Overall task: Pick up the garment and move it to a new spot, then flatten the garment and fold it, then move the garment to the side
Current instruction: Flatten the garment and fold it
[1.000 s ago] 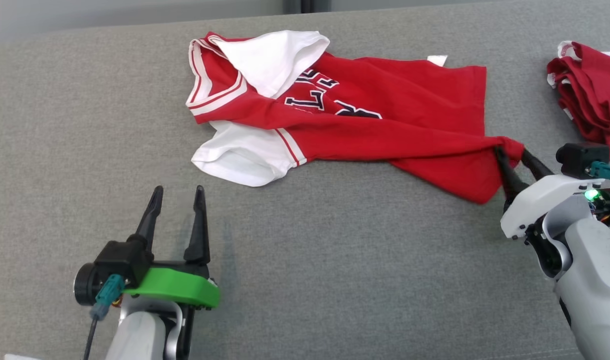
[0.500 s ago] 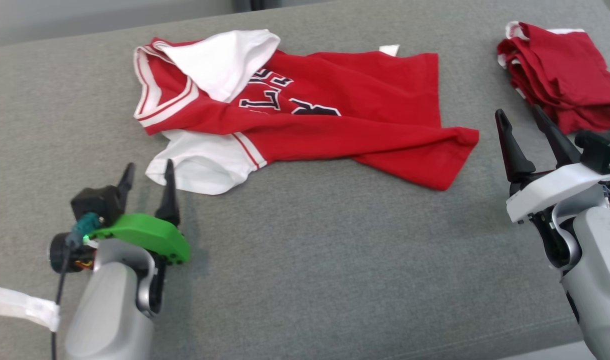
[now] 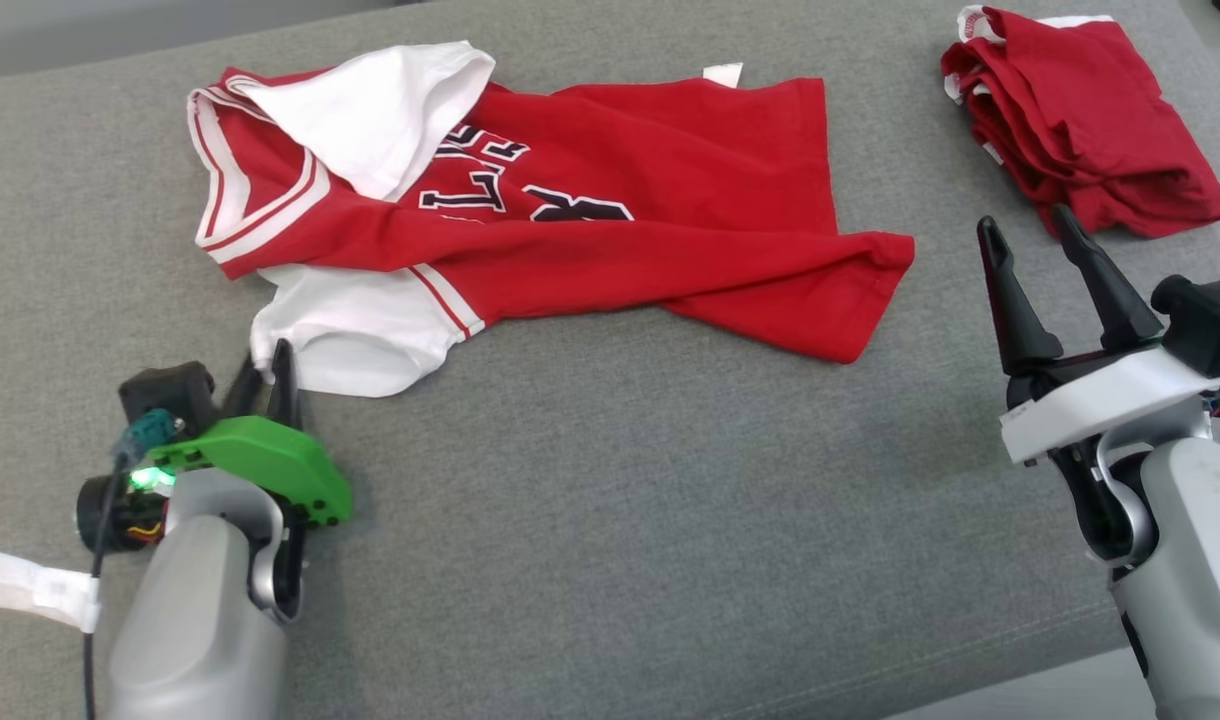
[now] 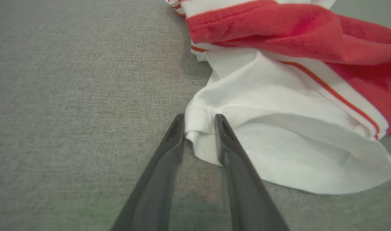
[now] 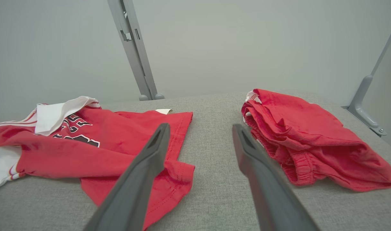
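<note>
The garment (image 3: 650, 200), a red jersey with white sleeves and dark lettering, lies spread but rumpled across the upper middle of the head view on the grey padded surface (image 3: 610, 520). One white sleeve is folded over its chest. The other white sleeve (image 3: 360, 335) pokes out toward the lower left of the frame.

The left gripper (image 3: 268, 362) sits low at the tip of that sleeve, with its forearm rising from the bottom left corner and its fingers pointing up the frame. From the head the fingers look nearly together. The left wrist view shows more: the left gripper (image 4: 199, 118) has narrowed onto the sleeve's hem corner, with a fold of white cloth pinched between the two fingers. The cloth rests on the surface.

The right gripper (image 3: 1032, 232) is at the right edge of the frame, fingers spread wide and holding nothing, just off the jersey's red bottom corner. Its own wrist view looks between the spread fingers (image 5: 200, 128), with the jersey (image 5: 118, 134) to the left. A second red folded garment (image 5: 304, 138) lies to the right, apart from the jersey.
</note>
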Robot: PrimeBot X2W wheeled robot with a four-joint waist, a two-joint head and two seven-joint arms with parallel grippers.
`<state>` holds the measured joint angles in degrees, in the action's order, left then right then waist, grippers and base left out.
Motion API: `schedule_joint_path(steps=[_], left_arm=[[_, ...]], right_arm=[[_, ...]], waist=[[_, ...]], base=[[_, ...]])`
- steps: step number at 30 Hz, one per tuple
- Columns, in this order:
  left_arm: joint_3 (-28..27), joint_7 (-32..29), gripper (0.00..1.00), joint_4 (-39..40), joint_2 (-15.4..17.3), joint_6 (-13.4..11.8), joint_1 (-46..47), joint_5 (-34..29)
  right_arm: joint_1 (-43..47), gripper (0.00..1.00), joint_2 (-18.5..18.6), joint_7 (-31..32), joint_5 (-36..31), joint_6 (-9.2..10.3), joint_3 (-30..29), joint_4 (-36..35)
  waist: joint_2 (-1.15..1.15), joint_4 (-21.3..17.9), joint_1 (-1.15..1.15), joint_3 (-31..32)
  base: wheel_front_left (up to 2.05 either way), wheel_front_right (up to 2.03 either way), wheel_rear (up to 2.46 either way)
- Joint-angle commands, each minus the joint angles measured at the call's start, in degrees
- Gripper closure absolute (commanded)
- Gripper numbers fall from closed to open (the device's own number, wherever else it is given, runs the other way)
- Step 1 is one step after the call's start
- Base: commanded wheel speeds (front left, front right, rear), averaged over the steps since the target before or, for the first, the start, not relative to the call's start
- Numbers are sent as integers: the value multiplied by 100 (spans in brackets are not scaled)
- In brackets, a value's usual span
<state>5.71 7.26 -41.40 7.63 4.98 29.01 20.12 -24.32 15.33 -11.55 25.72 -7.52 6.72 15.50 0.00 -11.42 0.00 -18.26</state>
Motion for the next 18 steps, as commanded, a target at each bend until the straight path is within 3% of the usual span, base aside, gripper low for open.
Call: schedule_joint_path(steps=[1, 8, 18], left_arm=[[53, 80, 100, -21, -38, 39, -14, -27], [89, 603, 100, 402, -91, 69, -434, 4], [-120, 778, 100, 1913, -190, -166, -1983, 138]], right_arm=[[110, 0, -1, -17, -81, 7, -87, -26], [491, 0, -90, 16, -511, 7, -603, 2], [1551, 0, -446, 160, -814, 7, -1219, -315]], waist=[[0, 95, 0, 81], [0, 512, 0, 396], [0, 1118, 0, 790]], base=[[0, 0, 0], [0, 0, 0], [0, 0, 0]])
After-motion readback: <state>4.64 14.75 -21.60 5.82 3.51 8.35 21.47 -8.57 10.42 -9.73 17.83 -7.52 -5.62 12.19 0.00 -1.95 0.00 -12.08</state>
